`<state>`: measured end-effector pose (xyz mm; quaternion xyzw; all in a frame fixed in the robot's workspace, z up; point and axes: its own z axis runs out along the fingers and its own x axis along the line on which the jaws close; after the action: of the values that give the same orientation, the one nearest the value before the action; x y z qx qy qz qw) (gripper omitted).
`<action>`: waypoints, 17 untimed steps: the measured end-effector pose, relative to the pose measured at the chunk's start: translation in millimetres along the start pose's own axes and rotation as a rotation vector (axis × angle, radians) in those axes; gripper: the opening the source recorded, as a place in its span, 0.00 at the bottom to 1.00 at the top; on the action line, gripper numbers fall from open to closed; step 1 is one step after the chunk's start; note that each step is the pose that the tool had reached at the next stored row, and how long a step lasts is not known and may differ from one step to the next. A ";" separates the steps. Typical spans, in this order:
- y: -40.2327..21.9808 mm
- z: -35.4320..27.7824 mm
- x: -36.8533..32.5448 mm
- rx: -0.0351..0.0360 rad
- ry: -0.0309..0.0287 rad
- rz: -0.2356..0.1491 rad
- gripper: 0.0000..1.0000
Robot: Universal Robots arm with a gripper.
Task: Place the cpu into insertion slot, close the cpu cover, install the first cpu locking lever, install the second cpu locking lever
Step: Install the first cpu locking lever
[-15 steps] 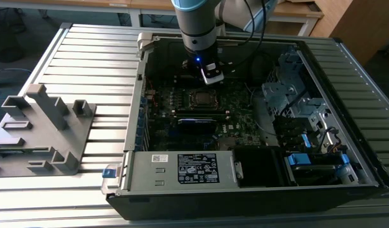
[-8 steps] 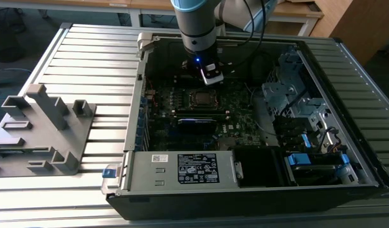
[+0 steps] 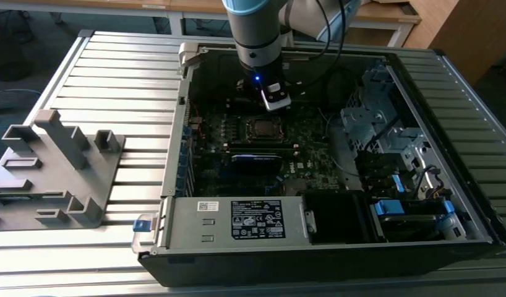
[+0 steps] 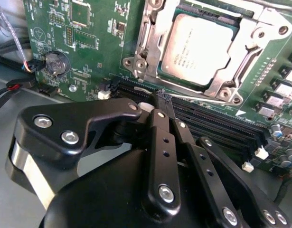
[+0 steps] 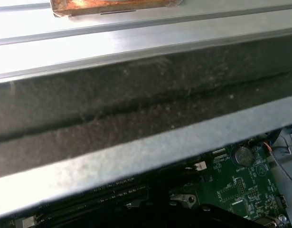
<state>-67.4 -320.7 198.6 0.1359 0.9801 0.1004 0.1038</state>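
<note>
Second wrist view: gripper fingers pressed together, nothing between them, tips hovering just over the long black memory slots. Cpu sits flat in the insertion slot, silver top showing through the window of the cpu cover, which lies down around it. Cover's screw corners visible near the gripper side. Green motherboard underneath, coin battery off to one side w/ red and black wires beside it.
</note>
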 end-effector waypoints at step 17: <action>1.6 2.0 0.8 0.0109 -0.0034 0.000 0.11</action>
<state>-67.3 -318.6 196.9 0.1366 0.9805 0.0948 0.1048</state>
